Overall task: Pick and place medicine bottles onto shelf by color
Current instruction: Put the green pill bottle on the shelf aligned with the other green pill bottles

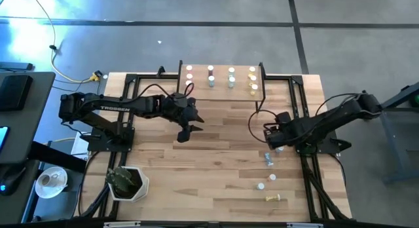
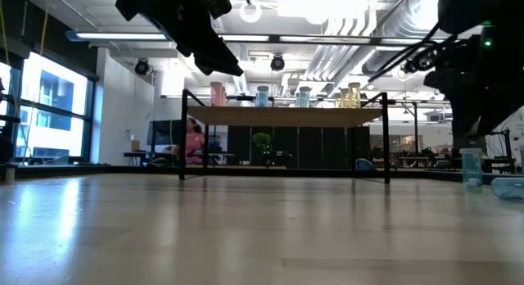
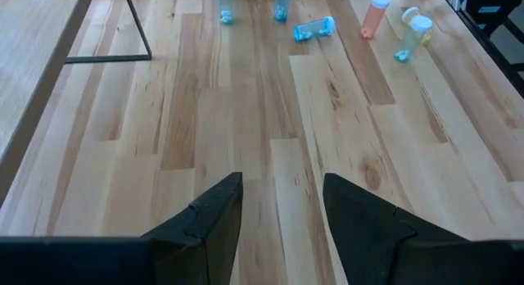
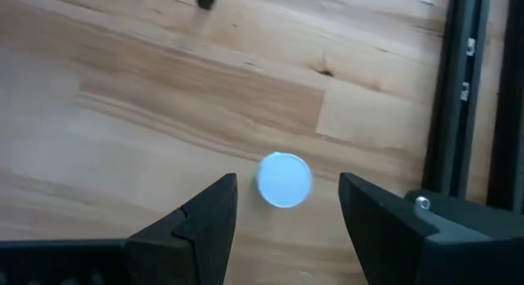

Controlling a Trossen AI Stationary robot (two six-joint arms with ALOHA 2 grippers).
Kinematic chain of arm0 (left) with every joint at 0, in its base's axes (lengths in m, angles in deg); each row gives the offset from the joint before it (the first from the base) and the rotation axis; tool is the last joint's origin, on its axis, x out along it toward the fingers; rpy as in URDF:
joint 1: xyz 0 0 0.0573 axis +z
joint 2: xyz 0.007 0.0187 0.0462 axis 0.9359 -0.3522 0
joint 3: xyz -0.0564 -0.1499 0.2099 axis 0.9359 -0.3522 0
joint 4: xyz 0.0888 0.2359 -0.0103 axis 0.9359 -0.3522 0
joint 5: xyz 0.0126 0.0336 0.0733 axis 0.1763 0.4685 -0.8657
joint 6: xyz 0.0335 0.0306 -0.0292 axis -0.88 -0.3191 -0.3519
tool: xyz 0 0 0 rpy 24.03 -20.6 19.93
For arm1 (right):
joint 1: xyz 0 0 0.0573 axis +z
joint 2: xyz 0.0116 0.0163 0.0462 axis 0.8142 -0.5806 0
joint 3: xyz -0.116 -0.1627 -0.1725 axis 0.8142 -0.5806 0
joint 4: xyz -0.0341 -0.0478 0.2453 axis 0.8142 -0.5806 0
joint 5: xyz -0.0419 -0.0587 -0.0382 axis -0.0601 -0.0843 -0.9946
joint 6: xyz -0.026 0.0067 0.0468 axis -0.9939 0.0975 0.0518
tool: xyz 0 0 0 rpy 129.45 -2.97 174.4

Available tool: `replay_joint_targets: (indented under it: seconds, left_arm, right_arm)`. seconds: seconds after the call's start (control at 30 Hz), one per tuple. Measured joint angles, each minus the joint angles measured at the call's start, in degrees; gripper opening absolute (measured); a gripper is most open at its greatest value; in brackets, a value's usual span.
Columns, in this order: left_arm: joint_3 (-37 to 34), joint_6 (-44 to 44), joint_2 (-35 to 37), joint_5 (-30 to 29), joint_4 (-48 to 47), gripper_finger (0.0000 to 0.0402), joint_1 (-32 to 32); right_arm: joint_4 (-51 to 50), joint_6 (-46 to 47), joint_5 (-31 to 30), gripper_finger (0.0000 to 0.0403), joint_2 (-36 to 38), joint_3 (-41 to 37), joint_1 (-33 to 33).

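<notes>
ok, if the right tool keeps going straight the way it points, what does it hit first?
The white-capped bottle standing directly below the open right tool, lined up with the gap; then the tabletop. Depth is hard to judge.

Overhead and table-level views, both on the shelf [image 1: 221,77]; two downward wrist views.

L arm: reaches from table's left edge toward centre, left gripper [image 1: 184,132] raised off surface, fingers parted, nothing between (empty). R arm: stretched in from right edge, right gripper [image 4: 286,207] pointing down, fingers wide.
</notes>
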Motion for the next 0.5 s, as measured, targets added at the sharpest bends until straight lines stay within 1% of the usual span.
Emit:
replay_joint_targets:
  seconds: [0.17, 0.3, 0.5]
  left_arm:
    - [0.0, 0.0, 0.0, 0.0, 0.0, 0.0161, 0.0]
    - [0.0, 0.0, 0.0, 0.0, 0.02, 0.0161, 0.0]
    - [0.0, 0.0, 0.0, 0.0, 0.06, 0.0161, 0.0]
  right_arm:
    - [2.32, 0.98, -2.4, 0.0206, -0.48, 0.03, 0.85]
    - [3.6, 3.44, -1.97, 0.0206, -0.81, -2.57, 0.87]
    - [7.28, 4.62, -2.25, 0.0206, -0.91, -5.62, 0.96]
